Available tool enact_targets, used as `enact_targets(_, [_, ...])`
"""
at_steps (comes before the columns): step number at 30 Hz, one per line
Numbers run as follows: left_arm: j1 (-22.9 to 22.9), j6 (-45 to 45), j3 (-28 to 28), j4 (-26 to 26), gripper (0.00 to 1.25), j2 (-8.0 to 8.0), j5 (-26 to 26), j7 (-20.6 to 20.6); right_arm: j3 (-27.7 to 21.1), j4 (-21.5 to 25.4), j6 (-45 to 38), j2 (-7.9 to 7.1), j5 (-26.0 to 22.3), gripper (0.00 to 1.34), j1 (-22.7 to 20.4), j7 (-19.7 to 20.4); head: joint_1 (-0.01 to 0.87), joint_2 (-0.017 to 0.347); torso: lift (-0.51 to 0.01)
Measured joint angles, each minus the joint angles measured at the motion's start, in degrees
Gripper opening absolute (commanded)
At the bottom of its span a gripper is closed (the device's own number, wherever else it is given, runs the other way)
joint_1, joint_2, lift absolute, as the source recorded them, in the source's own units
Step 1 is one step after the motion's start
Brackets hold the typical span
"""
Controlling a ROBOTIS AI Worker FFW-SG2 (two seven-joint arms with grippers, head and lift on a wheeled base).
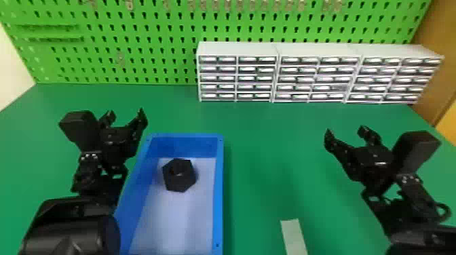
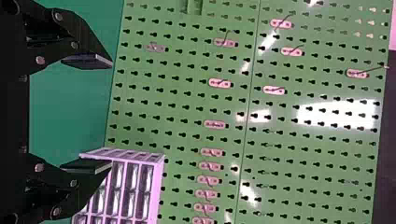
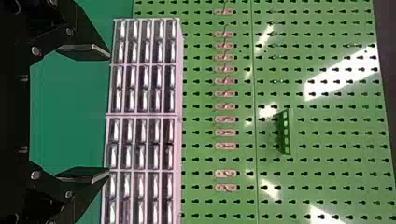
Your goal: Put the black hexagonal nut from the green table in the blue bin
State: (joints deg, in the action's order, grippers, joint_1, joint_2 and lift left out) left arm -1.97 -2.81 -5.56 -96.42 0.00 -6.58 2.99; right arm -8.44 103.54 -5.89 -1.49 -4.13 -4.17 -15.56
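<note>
The black hexagonal nut (image 1: 179, 175) lies inside the blue bin (image 1: 220, 190), on its pale floor towards the far end. My left gripper (image 1: 125, 117) is above the table at the bin's far left side, open and holding nothing; in the left wrist view the left gripper (image 2: 88, 113) has its two fingers wide apart. Over the right part of the green table (image 1: 264, 162) is my right gripper (image 1: 346, 133), also open with nothing in it. The right wrist view shows the right gripper (image 3: 84, 113) with a broad gap between its fingers.
White drawer cabinets (image 1: 278, 73) stand along the back right of the table, before a green pegboard (image 1: 135, 44) with hooks. A pale strip (image 1: 293, 237) lies on the table near the front edge, to the right of the bin.
</note>
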Motion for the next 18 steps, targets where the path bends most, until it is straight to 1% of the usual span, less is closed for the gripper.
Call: enact_targets(18, [0.3, 0.0, 0.0, 0.0, 0.76, 0.0, 0.0, 0.0, 0.0, -0.1, 0.0, -0.25, -0.1, 0.94, 0.0, 0.0, 0.686, 0.051, -0.097])
